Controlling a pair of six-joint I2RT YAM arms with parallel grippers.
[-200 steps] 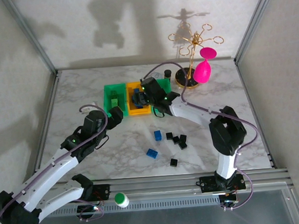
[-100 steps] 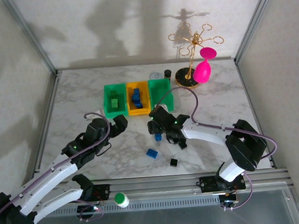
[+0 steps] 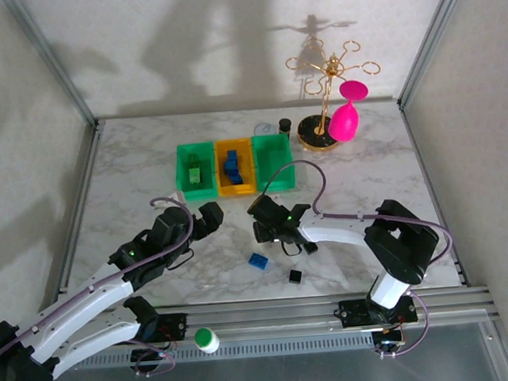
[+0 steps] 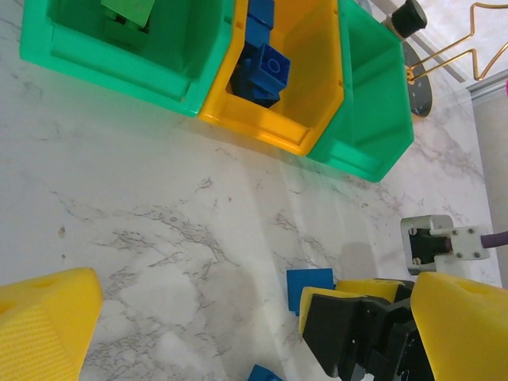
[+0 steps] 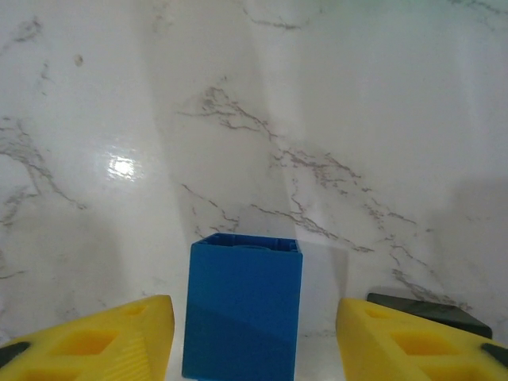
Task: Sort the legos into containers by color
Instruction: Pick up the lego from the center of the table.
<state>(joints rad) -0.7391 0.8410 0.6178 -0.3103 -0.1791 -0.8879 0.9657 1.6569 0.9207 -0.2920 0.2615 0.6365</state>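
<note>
Three bins stand in a row: a left green bin with green bricks, a yellow bin with blue bricks, and a right green bin. My right gripper is low over the table, open, its yellow fingers either side of a small blue brick without touching it. A black brick lies just right of it. Another blue brick and a black brick lie nearer the front. My left gripper hovers open, holding nothing.
A gold stand with a pink glass and a small dark cylinder are behind the bins. A green-and-white cap sits at the front rail. More black bricks lie partly under the right arm.
The right gripper has left the yellow bin and come down toward the front, to the blue brick on the table. The left gripper drew back slightly from the bins.
</note>
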